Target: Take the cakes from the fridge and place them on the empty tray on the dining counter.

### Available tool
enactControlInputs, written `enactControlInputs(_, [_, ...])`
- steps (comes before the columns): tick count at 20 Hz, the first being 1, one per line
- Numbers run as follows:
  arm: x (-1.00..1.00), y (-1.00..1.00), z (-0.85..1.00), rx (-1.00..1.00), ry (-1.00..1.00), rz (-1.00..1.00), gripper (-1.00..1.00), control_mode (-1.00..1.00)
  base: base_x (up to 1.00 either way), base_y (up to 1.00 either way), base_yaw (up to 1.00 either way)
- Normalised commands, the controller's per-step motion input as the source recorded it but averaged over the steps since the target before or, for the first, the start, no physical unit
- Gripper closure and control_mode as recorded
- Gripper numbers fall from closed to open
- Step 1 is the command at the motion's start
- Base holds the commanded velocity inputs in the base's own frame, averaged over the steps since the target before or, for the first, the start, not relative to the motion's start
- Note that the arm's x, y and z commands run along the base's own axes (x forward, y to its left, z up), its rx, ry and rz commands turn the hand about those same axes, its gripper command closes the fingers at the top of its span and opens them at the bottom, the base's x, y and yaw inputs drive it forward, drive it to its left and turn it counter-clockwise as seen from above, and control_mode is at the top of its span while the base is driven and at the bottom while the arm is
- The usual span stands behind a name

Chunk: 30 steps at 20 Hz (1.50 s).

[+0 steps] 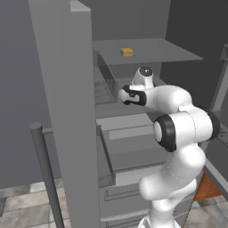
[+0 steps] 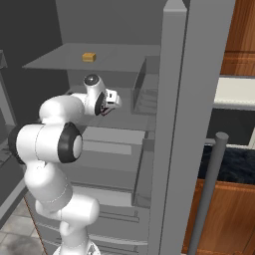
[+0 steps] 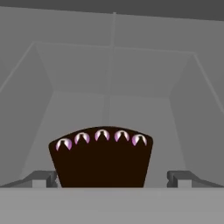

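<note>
The fridge (image 1: 71,111) stands with both doors swung wide, and my arm reaches into its middle shelf. A dark brown cake wedge (image 3: 103,159) with pink-white dots along its top lies right in front of the hand. My gripper (image 3: 111,178) is open, one fingertip (image 3: 41,179) on each side of the wedge and neither touching it. An orange-tan square cake (image 1: 127,52) (image 2: 89,57) sits alone on the shelf above the hand (image 2: 112,99). The tray and the dining counter are out of view.
The open fridge doors (image 2: 174,124) flank the arm closely, and their bar handles (image 1: 44,173) (image 2: 209,189) jut away from the base. Drawers lie below the shelf. Right of the fridge stand brown wooden cabinets (image 2: 239,35) with a dark worktop (image 2: 231,164).
</note>
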Motion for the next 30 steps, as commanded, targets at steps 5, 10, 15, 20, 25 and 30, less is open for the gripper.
enactControlInputs(5, [0.20, 0.00, -0.18, -0.01, 0.02, 0.00, -1.00, -1.00, 0.00, 0.00, 0.00])
enactControlInputs(10, [0.16, 0.00, -0.18, -0.01, 0.02, 0.00, -1.00, -1.00, 0.00, 0.00, 0.00])
enactControlInputs(15, [0.10, 0.00, -0.23, -0.01, 0.02, 0.00, 1.00, -1.00, 0.00, 0.00, 0.00])
enactControlInputs(20, [0.03, 0.00, -0.07, 0.00, 0.00, 0.00, 1.00, -1.00, 0.00, 0.00, 0.00])
enactControlInputs(25, [-0.04, 0.00, -0.12, 0.00, -0.03, 0.00, 1.00, -1.00, 0.00, 0.00, 0.00])
enactControlInputs(30, [-0.25, -0.08, -0.07, 0.00, -0.08, 0.00, 1.00, -1.00, 0.00, 0.00, 0.00])
